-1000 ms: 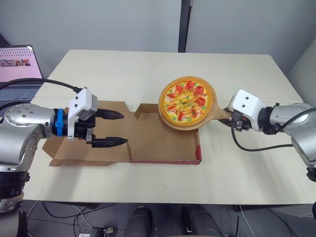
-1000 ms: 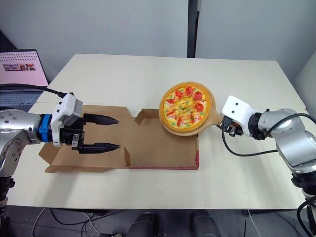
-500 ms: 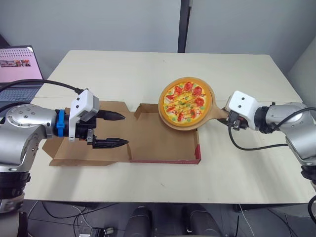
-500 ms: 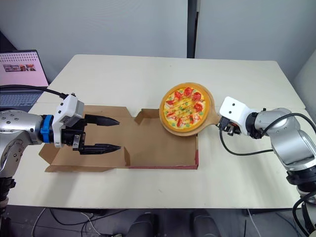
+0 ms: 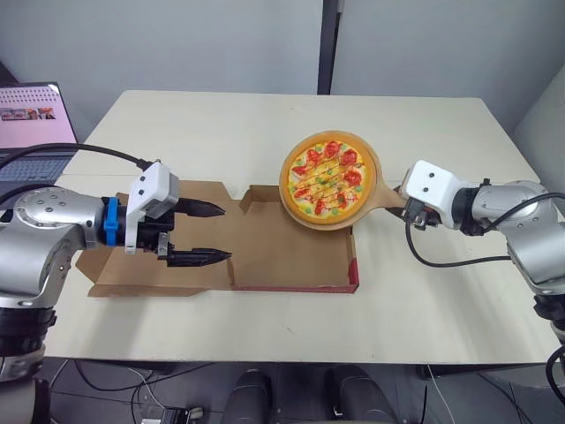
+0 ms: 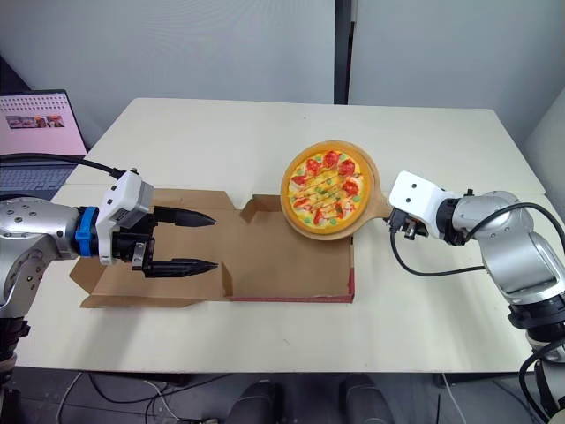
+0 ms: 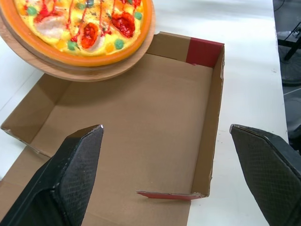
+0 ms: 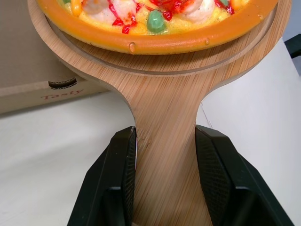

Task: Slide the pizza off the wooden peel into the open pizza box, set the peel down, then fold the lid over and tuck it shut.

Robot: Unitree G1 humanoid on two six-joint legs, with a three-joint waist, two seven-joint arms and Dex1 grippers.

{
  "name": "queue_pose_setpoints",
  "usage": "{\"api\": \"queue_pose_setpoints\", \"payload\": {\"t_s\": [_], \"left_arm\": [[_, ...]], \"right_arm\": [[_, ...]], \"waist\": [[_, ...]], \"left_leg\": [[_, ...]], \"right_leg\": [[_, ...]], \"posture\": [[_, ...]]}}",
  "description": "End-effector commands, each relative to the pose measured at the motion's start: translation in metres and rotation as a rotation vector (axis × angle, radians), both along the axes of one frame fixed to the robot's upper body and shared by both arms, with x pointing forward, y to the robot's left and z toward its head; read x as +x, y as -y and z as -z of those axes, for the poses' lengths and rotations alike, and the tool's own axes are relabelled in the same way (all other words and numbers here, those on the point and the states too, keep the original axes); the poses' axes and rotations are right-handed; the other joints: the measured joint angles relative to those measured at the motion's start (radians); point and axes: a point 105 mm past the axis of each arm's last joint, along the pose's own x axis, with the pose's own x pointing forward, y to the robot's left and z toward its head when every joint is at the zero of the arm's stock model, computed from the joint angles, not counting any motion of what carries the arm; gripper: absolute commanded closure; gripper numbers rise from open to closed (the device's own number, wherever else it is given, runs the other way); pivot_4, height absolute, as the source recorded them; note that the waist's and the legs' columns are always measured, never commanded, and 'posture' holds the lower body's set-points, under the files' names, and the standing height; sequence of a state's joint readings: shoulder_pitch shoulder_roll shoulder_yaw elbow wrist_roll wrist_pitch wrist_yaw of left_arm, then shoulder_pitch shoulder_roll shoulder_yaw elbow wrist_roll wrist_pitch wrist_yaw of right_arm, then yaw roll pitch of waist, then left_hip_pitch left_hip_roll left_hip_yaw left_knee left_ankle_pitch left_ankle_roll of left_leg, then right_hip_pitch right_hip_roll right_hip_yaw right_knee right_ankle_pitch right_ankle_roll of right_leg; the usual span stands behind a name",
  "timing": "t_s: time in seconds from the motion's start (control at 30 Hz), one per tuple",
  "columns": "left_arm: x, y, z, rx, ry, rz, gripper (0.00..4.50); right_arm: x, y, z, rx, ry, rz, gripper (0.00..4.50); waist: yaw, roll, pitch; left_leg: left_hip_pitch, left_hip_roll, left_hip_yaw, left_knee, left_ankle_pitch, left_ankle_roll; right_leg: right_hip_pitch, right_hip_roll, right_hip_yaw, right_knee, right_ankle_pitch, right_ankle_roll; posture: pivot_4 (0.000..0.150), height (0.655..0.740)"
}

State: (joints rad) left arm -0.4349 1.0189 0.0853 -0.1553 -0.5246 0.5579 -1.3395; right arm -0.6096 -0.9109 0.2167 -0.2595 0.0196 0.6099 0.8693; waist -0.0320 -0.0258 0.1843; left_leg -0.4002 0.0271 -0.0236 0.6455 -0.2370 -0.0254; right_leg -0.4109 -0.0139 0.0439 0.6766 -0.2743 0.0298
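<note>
The round board of the wooden peel (image 8: 164, 120) is mostly covered by the pizza (image 5: 326, 175), so only its rim and handle can be seen. The peel covers the far right corner of the open pizza box (image 5: 282, 252); I cannot tell whether it touches the cardboard there. In the head views, the white housing of the right wrist hides the fingers of the right gripper (image 8: 165, 139). The right wrist view shows them clenched on both sides of the peel handle. A laptop (image 5: 31, 115) at the left edge, beyond the bench (image 5: 265, 119), is cut off, and the writing on its screen is too small to read.

On the outer wall of the box, the word "Tasty" (image 8: 54, 96) can be read in red.

There is one pizza, one peel, one box and one laptop. The pizza lies on the peel, above the far right part of the box tray. The left gripper (image 5: 225, 231) is spread wide and holds nothing, over the place where the flat lid meets the tray.
</note>
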Motion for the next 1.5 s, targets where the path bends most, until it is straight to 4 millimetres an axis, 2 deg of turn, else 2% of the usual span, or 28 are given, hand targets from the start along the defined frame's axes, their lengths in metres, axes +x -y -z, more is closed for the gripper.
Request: {"api": "queue_pose_setpoints", "payload": {"t_s": [0.03,0.33,0.43,0.57,0.7,0.77,0.9,1.07,1.3,1.5], "left_arm": [[-0.001,0.004,-0.008,0.003,0.049,0.018,0.00],[0.000,0.004,-0.007,0.006,0.052,0.016,0.00],[0.001,0.004,-0.006,0.010,0.053,0.015,0.00],[0.001,0.004,-0.005,0.009,0.056,0.013,0.00],[0.002,0.006,-0.007,0.001,0.060,0.018,0.00],[0.002,0.008,-0.010,-0.016,0.064,0.025,0.00],[0.004,0.022,-0.018,-0.072,0.079,0.065,0.00],[0.007,0.054,-0.036,-0.167,0.097,0.160,0.00],[0.012,0.092,-0.046,-0.229,0.121,0.269,0.00],[0.013,0.112,-0.041,-0.242,0.118,0.320,0.00]], "right_arm": [[0.002,-0.003,-0.035,0.011,0.151,-0.014,2.93],[0.007,0.001,-0.035,-0.013,0.183,0.006,2.93],[0.015,0.011,-0.044,-0.042,0.247,0.046,2.93],[0.020,0.027,-0.067,-0.028,0.321,0.107,2.93],[0.013,0.042,-0.084,0.064,0.333,0.159,2.93],[0.005,0.052,-0.083,0.119,0.303,0.196,2.93],[-0.022,0.073,-0.059,0.238,0.172,0.306,2.93],[-0.055,0.092,-0.015,0.342,0.044,0.467,2.93],[-0.088,0.105,0.029,0.466,-0.054,0.700,2.93],[-0.111,0.107,0.069,0.562,-0.146,0.877,2.93]], "waist": [[0.000,0.000,0.000],[-0.001,0.000,0.000],[-0.001,0.000,0.000],[0.000,0.000,0.000],[0.000,0.000,0.000],[0.001,0.000,0.000],[0.012,-0.001,0.000],[0.015,-0.001,0.000],[-0.003,0.000,-0.001],[-0.002,0.000,-0.001]], "left_leg": [[0.000,0.000,0.000,0.000,0.000,0.000],[0.000,0.000,0.000,0.000,0.000,0.000],[0.000,0.000,0.000,0.000,0.000,0.000],[0.000,0.000,0.000,0.000,0.000,0.000],[0.000,0.000,0.000,0.000,0.000,0.000],[0.000,0.000,0.000,0.000,0.000,0.000],[0.000,0.000,-0.002,0.000,0.000,0.000],[0.000,-0.001,-0.002,0.001,0.000,0.000],[0.002,0.000,-0.001,0.001,0.000,0.000],[0.003,0.001,-0.001,0.001,0.000,0.000]], "right_leg": [[0.000,0.000,0.000,0.000,0.000,0.000],[-0.001,0.000,0.000,0.001,0.000,0.000],[0.000,0.000,0.000,0.001,0.000,0.000],[-0.001,0.000,0.000,0.002,0.000,0.000],[-0.001,0.000,0.000,0.002,0.000,0.000],[0.000,0.000,0.000,0.002,0.000,0.000],[0.001,0.000,-0.002,0.001,0.000,0.000],[0.002,0.000,-0.001,0.002,0.000,0.000],[0.002,0.002,0.001,0.003,-0.003,0.004],[0.002,0.003,0.002,0.003,-0.003,0.005]], "posture": [[0.150,0.7400],[0.150,0.7400],[0.150,0.7400],[0.150,0.7400],[0.150,0.7400],[0.150,0.7400],[0.150,0.7400],[0.150,0.7400],[0.150,0.7400],[0.150,0.7400]]}}
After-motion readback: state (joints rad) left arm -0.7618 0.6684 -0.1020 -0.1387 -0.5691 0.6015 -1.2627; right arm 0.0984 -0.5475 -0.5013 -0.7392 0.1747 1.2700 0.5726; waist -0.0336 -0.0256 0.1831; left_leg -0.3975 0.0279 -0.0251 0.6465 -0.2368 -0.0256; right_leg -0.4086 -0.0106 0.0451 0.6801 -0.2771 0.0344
